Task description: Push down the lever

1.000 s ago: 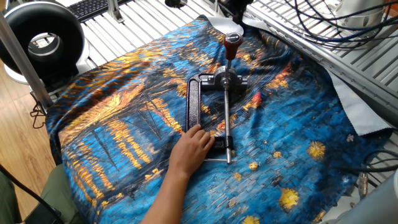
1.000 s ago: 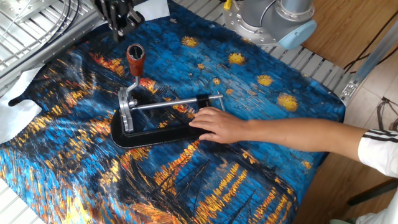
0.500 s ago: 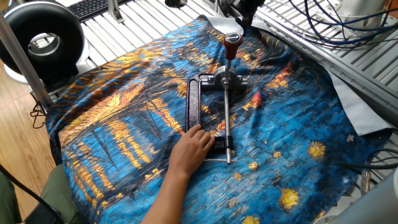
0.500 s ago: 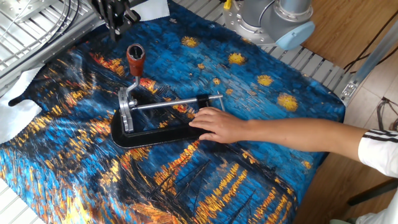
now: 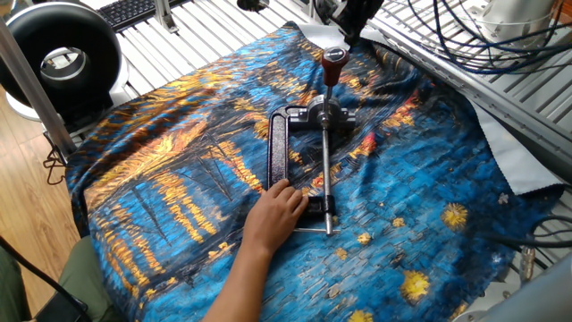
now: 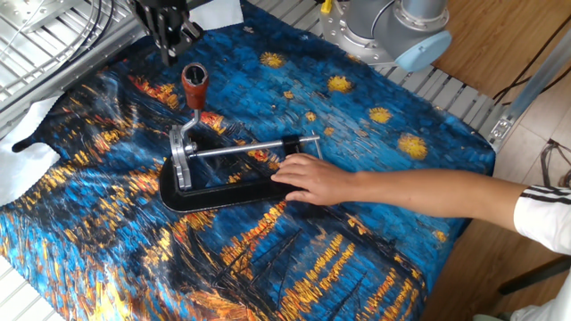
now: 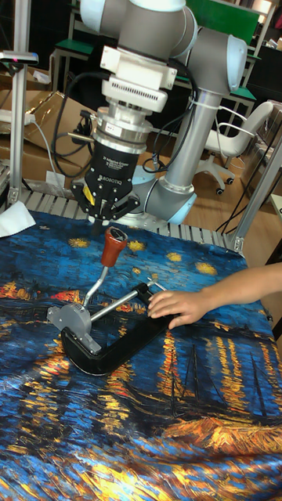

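Lever (image 7: pixel 106 263) stands raised at the clamp (image 7: pixel 110 333) head, knob up, shaft tilted. My gripper (image 7: pixel 107 213) hangs just above the knob, apart from it, fingers seemingly drawn together; I judge straight down is the line. A hand (image 7: pixel 180 306) pins the clamp.

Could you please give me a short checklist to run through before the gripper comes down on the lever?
1. Lever upright, knob on top: ok.
2. Gripper above the knob, not touching it: ok in the tall fixed view.
3. Jaws' state: closed; the fingertips are drawn together with nothing between them.
4. Clamp held steady: ok, a person's hand presses on its far end.
5. Hand away from the knob's path: ok, it rests at the opposite end of the silver rod.
6. Cloth flat under the clamp: ok.
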You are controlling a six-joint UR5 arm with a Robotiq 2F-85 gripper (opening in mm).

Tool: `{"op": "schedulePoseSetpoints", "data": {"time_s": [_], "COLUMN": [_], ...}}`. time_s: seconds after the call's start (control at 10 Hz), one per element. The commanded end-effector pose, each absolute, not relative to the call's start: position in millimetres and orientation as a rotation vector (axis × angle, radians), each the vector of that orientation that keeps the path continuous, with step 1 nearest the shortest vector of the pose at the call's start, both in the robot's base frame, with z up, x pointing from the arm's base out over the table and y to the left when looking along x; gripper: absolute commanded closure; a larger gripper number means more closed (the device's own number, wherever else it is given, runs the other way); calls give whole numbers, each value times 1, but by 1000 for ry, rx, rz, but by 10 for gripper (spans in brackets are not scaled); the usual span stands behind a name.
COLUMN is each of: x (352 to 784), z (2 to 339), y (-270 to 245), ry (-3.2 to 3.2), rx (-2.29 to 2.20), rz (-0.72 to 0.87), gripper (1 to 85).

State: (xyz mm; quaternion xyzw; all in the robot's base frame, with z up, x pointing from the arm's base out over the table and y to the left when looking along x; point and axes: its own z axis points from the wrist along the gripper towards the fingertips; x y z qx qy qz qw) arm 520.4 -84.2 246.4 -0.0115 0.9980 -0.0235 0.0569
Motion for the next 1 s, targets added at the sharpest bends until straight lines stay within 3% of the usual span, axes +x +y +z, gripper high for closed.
{"op": "schedulePoseSetpoints", "data": {"time_s": [0.0, 0.9], "x": [524, 536], "z": [240, 244], "y": [-73, -53], "ry": [3013, 3011], "rx": [-24, 26], "rz": [-44, 56], "gripper": [847, 847]}}
